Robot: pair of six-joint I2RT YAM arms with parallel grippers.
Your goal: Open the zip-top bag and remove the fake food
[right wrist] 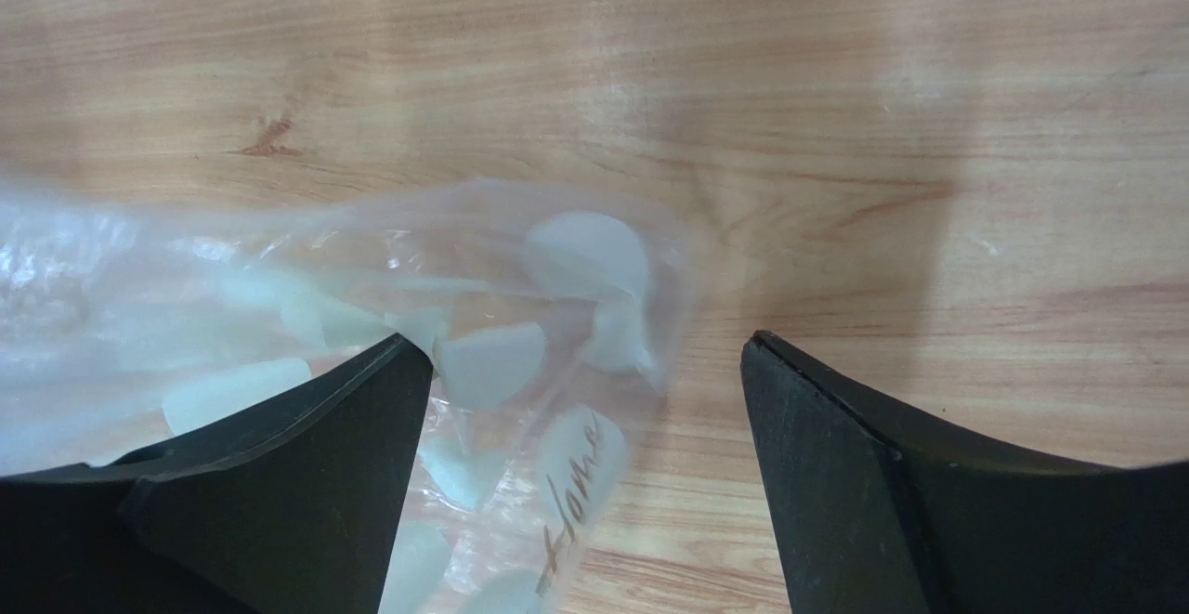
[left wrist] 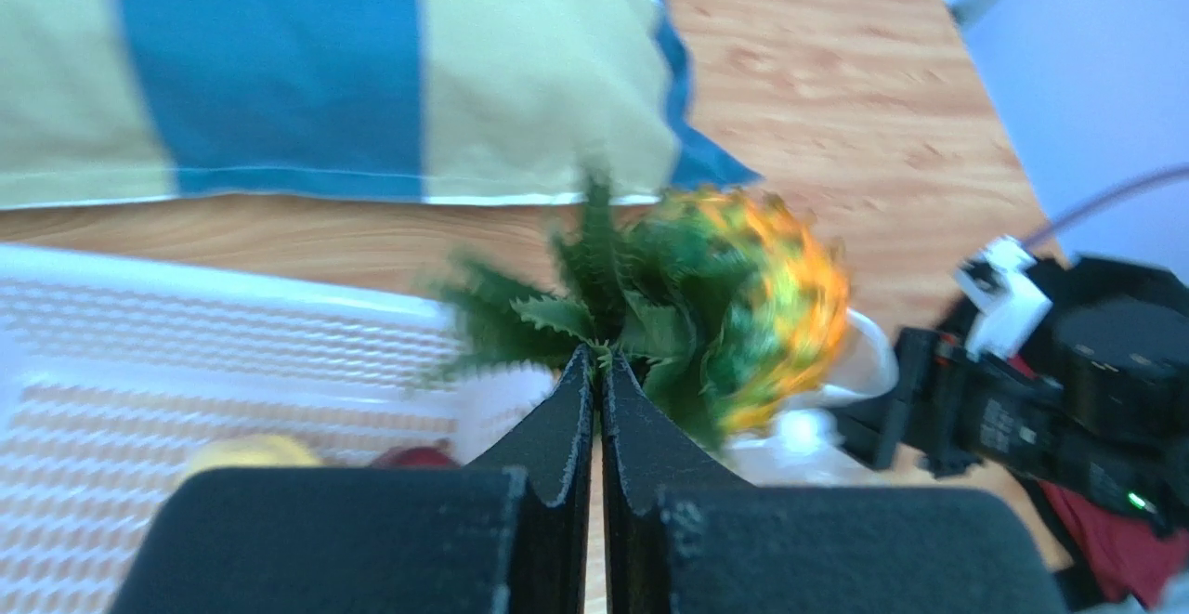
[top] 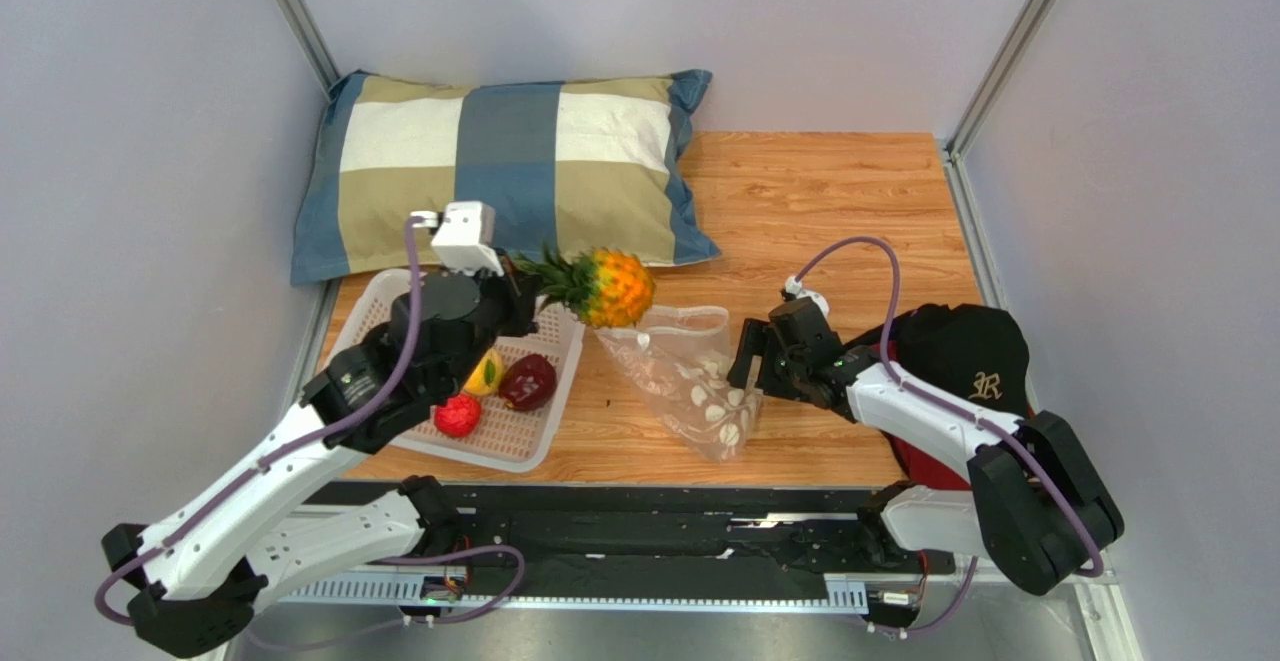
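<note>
My left gripper is shut on the green leafy crown of an orange-yellow toy pineapple and holds it in the air between the basket and the bag. In the left wrist view the fingertips pinch the leaves, and the fruit hangs to the right. The clear zip-top bag with white oval spots lies crumpled on the table. My right gripper is open at the bag's right edge. In the right wrist view its jaws straddle the bag's corner.
A white perforated basket at the left holds a yellow fruit, a maroon piece and a red berry. A checked pillow lies at the back. A black cap sits at the right.
</note>
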